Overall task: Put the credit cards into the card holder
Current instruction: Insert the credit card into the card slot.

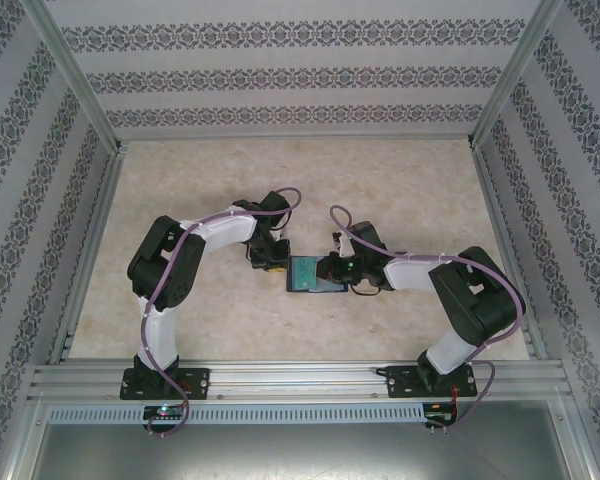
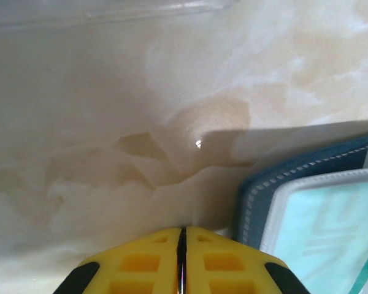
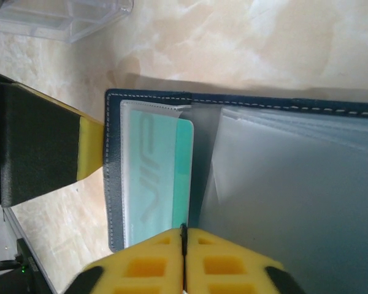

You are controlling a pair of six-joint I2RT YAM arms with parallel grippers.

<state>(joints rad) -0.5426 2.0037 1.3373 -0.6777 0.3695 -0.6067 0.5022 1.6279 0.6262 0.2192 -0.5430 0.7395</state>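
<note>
The card holder (image 1: pixel 310 273) lies open on the table between my two grippers, navy with white stitching (image 3: pixel 113 153). A teal credit card (image 3: pixel 156 174) sits in its left clear sleeve, its right edge bare. The same card (image 2: pixel 325 233) shows behind the sleeve in the left wrist view, framed by the holder's blue border (image 2: pixel 257 196). My right gripper (image 3: pixel 184 228) is shut, with its tip over the holder at the card's lower right edge. My left gripper (image 2: pixel 181 229) is shut just left of the holder, low over the table. One of its yellow fingers (image 3: pixel 89 147) reaches the holder's left edge.
A clear plastic box (image 3: pixel 67 15) stands on the table beyond the holder. More clear sleeves (image 3: pixel 282 196) fan over the holder's right half. Patterned walls and metal rails (image 1: pixel 280 375) enclose the marbled beige table (image 1: pixel 310 180).
</note>
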